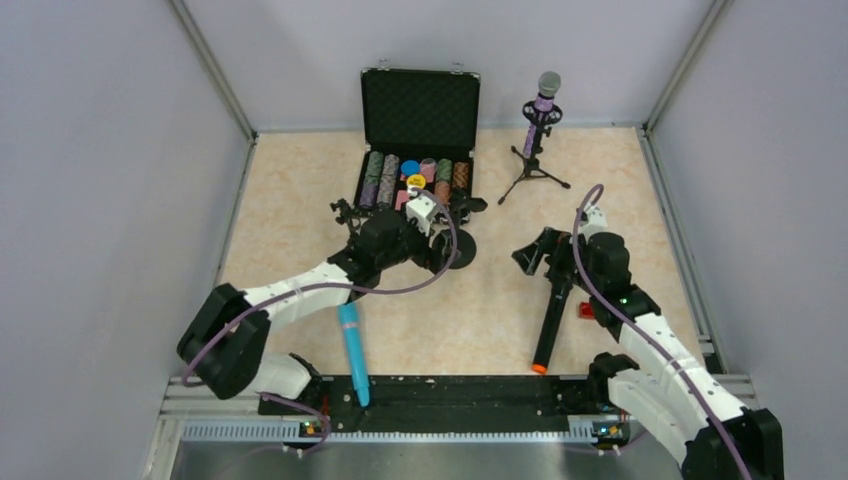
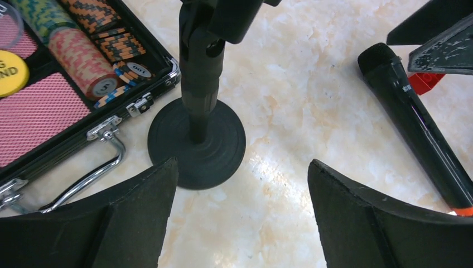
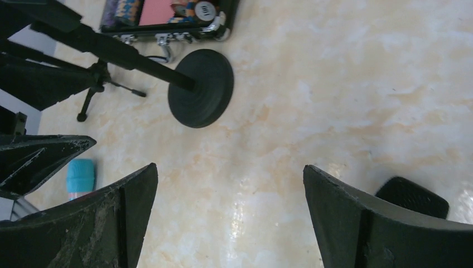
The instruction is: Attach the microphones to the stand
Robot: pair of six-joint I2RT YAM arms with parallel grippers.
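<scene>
Black fingers (image 2: 134,223) of the left gripper (image 2: 241,167) are seen spread wide in the foreground of the left wrist view, with nothing held between them. The right gripper (image 3: 230,170) is likewise shown wide open and empty.

Three microphones are pictured:
- The turquoise microphone (image 1: 352,350) is laid flat on the table (image 1: 300,200) beside the left arm. Its near end rests over the black strip (image 1: 450,395) along the front edge.
- The black microphone (image 1: 552,320) is laid flat in front of the right arm, with its orange end (image 1: 539,369) turned toward that strip. Its grille is partly hidden behind one finger in the right wrist view.
- The purple microphone (image 1: 541,110) is held upright in the clip of the tripod stand (image 1: 533,170) at the back of the table, silver grille uppermost.

A round-base stand (image 2: 195,145) is set near the middle of the table, just beside the open poker chip case (image 1: 420,110). Its post and base are framed just beyond the left gripper's fingertips, and whether they are touched cannot be told. Its upper end shows just beyond that gripper in the top view.

A small red block (image 1: 586,311) is seen just beside the black microphone, on the right arm's side.
</scene>
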